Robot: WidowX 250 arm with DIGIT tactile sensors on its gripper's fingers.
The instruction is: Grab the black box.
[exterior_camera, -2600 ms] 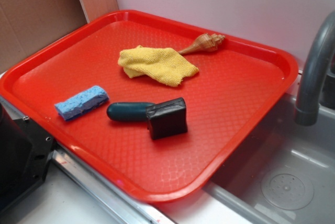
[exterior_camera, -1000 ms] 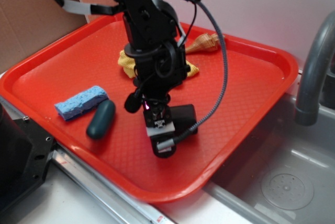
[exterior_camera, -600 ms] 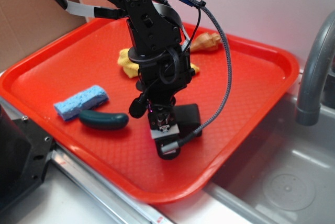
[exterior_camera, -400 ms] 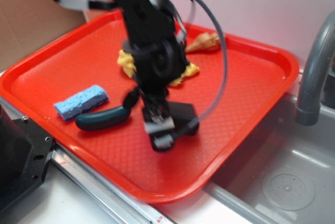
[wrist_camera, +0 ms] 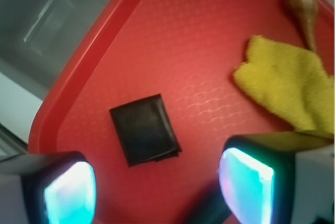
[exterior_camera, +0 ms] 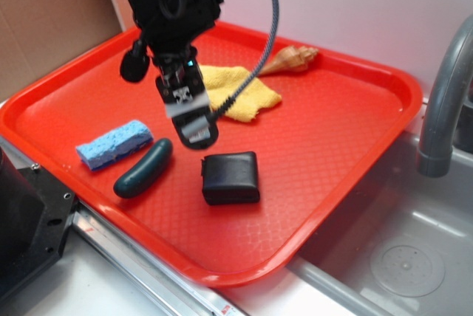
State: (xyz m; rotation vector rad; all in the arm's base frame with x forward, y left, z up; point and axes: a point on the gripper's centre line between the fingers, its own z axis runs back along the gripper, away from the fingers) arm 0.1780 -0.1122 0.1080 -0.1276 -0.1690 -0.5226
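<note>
Exterior: gripper (exterior_camera: 194, 133) raised above tray (exterior_camera: 355, 120), holding nothing; black box (exterior_camera: 230, 178) lies flat on tray just right of and nearer than it, no contact. Box squarish, matte, rounded edges. Cucumber (exterior_camera: 143, 168) and sponge (exterior_camera: 114, 144) to left, yellow cloth (exterior_camera: 238, 91) and shell (exterior_camera: 292, 59) farther back.

Wrist: fingers (wrist_camera: 68, 190) spread wide, gap empty; box (wrist_camera: 144, 129) lies beyond the gap between them, nearer the left finger, dark and flat.

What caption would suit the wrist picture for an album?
Open pincer hovering above a black box lying flat on a red tray, beside a yellow cloth.
</note>
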